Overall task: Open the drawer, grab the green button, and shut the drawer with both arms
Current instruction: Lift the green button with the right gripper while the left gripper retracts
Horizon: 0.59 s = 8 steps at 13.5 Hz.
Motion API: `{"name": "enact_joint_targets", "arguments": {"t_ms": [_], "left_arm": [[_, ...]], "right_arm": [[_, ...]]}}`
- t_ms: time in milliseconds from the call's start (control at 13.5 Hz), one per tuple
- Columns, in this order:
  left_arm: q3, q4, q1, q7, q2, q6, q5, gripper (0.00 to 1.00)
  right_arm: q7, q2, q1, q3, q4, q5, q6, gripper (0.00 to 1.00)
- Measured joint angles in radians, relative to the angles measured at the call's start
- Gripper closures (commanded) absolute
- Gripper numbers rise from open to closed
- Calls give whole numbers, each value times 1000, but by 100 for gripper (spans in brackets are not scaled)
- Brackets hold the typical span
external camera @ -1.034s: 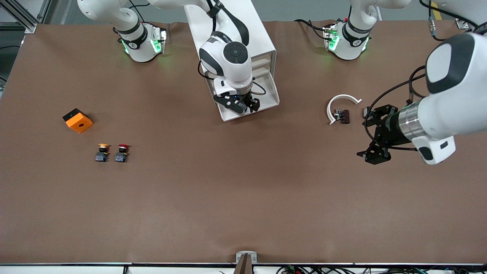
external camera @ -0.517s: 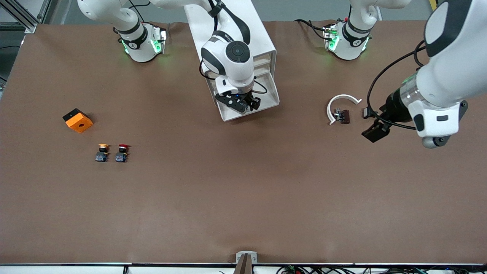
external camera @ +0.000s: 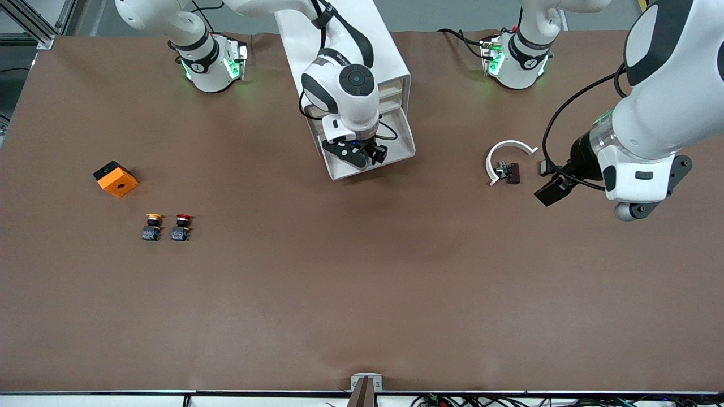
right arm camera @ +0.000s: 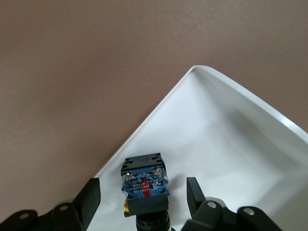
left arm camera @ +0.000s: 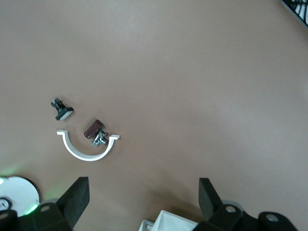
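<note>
Drawer (external camera: 390,144): pulled out of the white cabinet (external camera: 339,34) toward the front camera, so its tray lies bare for a reach from above.
Button (right arm camera: 144,185): lies in the drawer by its rim, blue-and-black body up; cap colour cannot be told.
Right tool (right arm camera: 143,197): hangs over the drawer, fingers (right arm camera: 89,197) partly apart, straddling the button without touching it, apparently set for a pinch.
Left tool (left arm camera: 142,195): fingers spread wide, empty, waiting over the tabletop (external camera: 362,282) beside a white curved clip (external camera: 505,155), toward the left arm's end from the cabinet, probably kept clear.
</note>
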Motion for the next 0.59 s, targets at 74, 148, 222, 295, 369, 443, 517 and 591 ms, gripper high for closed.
{"name": "enact_joint_targets", "arguments": {"t_ms": [74, 148, 222, 295, 369, 443, 517, 591], "left_arm": [[1, 0, 10, 49, -2, 0, 0, 0], [1, 0, 26, 99, -4, 0, 1, 0], [1, 0, 39, 141, -4, 0, 1, 0], [2, 0, 48, 177, -5, 0, 1, 0], [2, 0, 54, 207, -5, 0, 1, 0], [2, 0, 62, 231, -6, 0, 1, 0], [2, 0, 73, 256, -8, 0, 1, 0], [2, 0, 84, 279, -10, 0, 1, 0]], "right_arm": [[0, 0, 0, 0, 0, 0, 0, 37], [0, 0, 0, 0, 0, 0, 0, 42], [1, 0, 0, 0, 0, -1, 0, 43], [1, 1, 0, 0, 0, -1, 0, 43], [1, 2, 1, 0, 0, -1, 0, 43], [1, 3, 2, 0, 0, -2, 0, 43], [1, 4, 4, 0, 0, -5, 0, 46], [2, 5, 6, 0, 0, -13, 0, 49]]}}
